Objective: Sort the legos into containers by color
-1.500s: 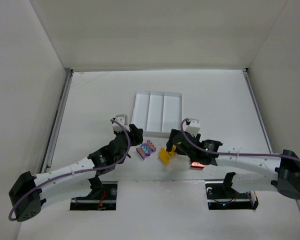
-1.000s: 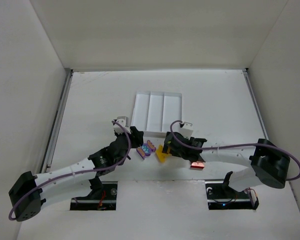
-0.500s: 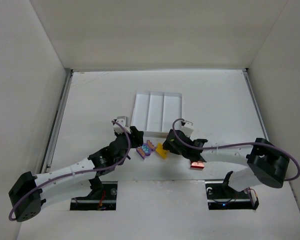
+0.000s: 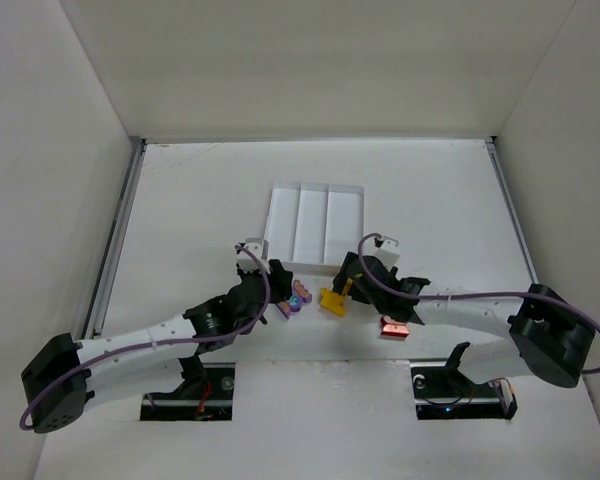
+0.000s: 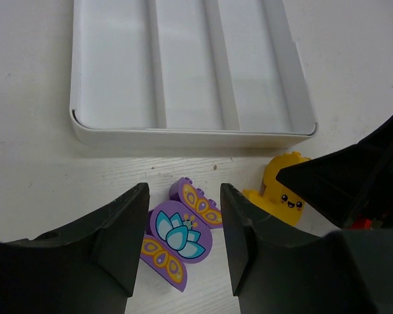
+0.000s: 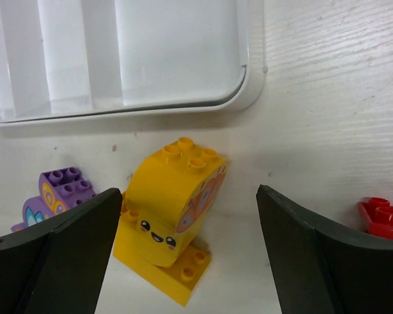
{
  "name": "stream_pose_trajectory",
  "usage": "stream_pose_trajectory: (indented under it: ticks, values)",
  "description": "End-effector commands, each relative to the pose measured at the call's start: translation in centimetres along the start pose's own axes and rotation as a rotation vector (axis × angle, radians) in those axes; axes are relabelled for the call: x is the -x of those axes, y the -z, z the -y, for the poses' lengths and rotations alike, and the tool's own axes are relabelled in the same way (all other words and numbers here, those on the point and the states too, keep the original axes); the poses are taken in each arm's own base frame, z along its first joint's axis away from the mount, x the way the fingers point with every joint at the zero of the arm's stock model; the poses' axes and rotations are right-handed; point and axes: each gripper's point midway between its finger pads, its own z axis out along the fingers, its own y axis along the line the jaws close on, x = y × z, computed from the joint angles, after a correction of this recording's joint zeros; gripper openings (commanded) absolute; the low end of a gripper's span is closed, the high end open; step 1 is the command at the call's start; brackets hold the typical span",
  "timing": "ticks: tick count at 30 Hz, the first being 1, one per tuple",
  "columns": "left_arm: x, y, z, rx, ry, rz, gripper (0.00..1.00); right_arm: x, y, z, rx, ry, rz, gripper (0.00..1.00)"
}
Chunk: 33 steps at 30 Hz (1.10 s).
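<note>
The purple legos with flower and butterfly prints lie on the table just below the white tray; they also show in the top view. My left gripper is open, its fingers either side of the purple pieces without gripping them. The yellow-orange lego with a smiling face stands beside them, also visible in the top view. My right gripper is open wide around it, not touching. A red lego lies to the right, also in the top view. The tray's three compartments hold nothing.
The two arms nearly meet over the bricks; the right gripper's black finger crowds the left wrist view beside the yellow piece. White walls enclose the table on three sides.
My left gripper has moved forward over the purple pieces. My right gripper has drawn back slightly and come down around the yellow piece, which shifted a little right and toward the tray.
</note>
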Motion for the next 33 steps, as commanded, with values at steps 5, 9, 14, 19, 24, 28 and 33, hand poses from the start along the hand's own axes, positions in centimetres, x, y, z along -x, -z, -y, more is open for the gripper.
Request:
stream_pose_trajectory:
  ticks: [5, 9, 14, 19, 24, 28, 33]
  values:
    - [1.0, -0.1, 0.9, -0.012, 0.025, 0.023, 0.45, 1.7, -1.4, -1.7, -0.015, 0.088, 0.031, 0.82]
    - [0.9, 0.1, 0.7, -0.012, 0.025, 0.023, 0.45, 1.8, -2.3, -2.0, -0.043, 0.115, 0.042, 0.62]
    - [0.8, 0.5, 0.8, -0.023, 0.04, 0.001, 0.47, 1.9, -1.8, -1.8, -0.046, 0.092, 0.058, 0.41]
    - [1.9, 1.4, 2.9, -0.099, 0.102, -0.017, 0.51, 4.4, 1.2, -2.8, 0.039, -0.002, 0.12, 0.35]
    - [4.2, 2.9, 6.8, -0.247, 0.188, 0.002, 0.52, 9.9, 4.2, -4.3, 0.133, -0.132, 0.221, 0.32]
    - [4.9, 4.3, 11.2, -0.384, 0.197, 0.022, 0.53, 12.3, 4.7, -4.6, 0.123, -0.158, 0.267, 0.3]
    - [4.7, 5.0, 15.6, -0.484, 0.168, 0.071, 0.55, 14.3, 4.5, -5.9, 0.106, -0.165, 0.313, 0.29]
